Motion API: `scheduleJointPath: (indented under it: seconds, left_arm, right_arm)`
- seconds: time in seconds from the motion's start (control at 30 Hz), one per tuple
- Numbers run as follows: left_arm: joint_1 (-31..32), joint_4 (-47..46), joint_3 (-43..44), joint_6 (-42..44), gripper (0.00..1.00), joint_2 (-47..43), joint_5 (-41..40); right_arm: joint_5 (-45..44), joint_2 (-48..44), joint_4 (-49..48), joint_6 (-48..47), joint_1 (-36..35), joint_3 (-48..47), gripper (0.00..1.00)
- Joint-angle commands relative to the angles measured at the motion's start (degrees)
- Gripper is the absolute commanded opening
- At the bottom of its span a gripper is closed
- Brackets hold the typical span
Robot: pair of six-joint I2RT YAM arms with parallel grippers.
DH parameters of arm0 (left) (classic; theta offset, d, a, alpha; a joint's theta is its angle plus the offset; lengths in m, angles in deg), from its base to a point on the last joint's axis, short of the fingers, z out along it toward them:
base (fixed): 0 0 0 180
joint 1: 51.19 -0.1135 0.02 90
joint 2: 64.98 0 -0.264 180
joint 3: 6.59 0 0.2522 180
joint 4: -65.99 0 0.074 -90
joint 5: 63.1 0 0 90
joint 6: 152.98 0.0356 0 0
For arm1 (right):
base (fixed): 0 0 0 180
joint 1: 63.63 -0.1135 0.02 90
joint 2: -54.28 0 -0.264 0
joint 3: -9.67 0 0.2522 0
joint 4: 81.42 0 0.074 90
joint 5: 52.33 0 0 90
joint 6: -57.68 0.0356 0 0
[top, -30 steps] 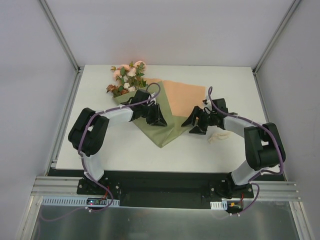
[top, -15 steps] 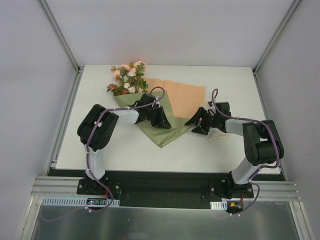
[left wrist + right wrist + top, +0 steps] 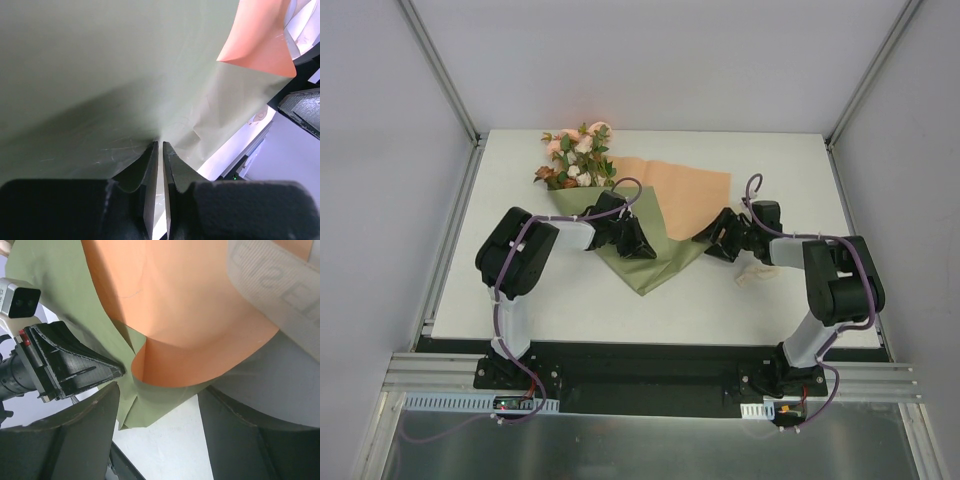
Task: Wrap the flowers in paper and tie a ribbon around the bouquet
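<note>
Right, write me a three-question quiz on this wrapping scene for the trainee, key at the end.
1. Pick one: which face of the paper shows where the left claw pinches it? A orange-tan, B olive green, C white.
2. True or false: the ribbon lies loose on the table, apart from the flowers.
3. Fill the gap: the right claw stands ____ astride the paper's edge.
Key: 1 B; 2 true; 3 open.
</note>
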Motion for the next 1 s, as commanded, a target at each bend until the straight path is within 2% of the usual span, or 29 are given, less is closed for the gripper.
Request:
scheduleJointPath:
  seconds: [0.0, 0.03, 0.07, 0.13, 0.17, 0.27, 0.37, 0.5, 0.57, 0.8, 0.97]
  left_arm:
    - [-0.95, 2.22, -2.09, 0.91, 0.09, 1.13, -4.32]
    - [-0.95, 2.22, -2.09, 0.82, 0.08, 1.22, -4.23]
    - [-0.95, 2.22, -2.18, 0.82, 0.08, 1.22, -4.23]
    - [-0.95, 2.22, -2.26, 0.73, 0.07, 1.4, -4.32]
    - [-0.95, 2.22, -2.35, 0.82, 0.07, 1.4, -4.49]
    - [-1.04, 2.22, -2.79, 0.65, 0.06, 1.31, -5.11]
    - [-1.21, 2.22, -2.97, 0.65, 0.06, 1.49, -5.55]
    - [-1.74, 2.22, -3.4, 0.91, 0.06, 1.49, -5.64]
    - [-1.83, 2.22, -3.93, 1.52, 0.05, 1.31, -5.81]
    - [-1.92, 2.13, -6.04, 3.54, 0.05, -0.62, -6.69]
    - [-1.92, -0.32, -8.23, 4.34, 0.05, -3.16, -5.12]
  right_arm:
    - [-5.74, 2.41, -0.28, -1.7, 0.58, 0.54, 0.64]
    - [-6.18, 3.03, -1.33, -2.14, 0.4, 0.54, 0.6]
    - [-6.18, 3.47, -2.38, -3.19, 0.49, 0.28, 0.48]
    - [-4.96, 3.74, -3.44, -4.6, 0.4, -1.3, 0.31]
    - [-4.17, 3.3, -5.54, -6.34, 0.05, -1.3, 0.19]
    - [-3.29, -0.82, -5.91, -9.86, -2.13, -2.71, 0.02]
    - [-4.86, -7.67, -4.43, -13.91, -7.23, -2.71, 0.0]
    - [-10.22, -13.75, 5.94, -22.33, -15.75, -7.01, 0.0]
    - [-12.94, -14.8, 10.17, -23.41, -19.54, -9.65, 0.0]
    - [-7.77, -8.58, 14.03, -21.92, -25.7, -17.2, 0.0]
    - [-12.59, -4.79, 18.17, -20.6, -27.02, -19.32, 0.0]
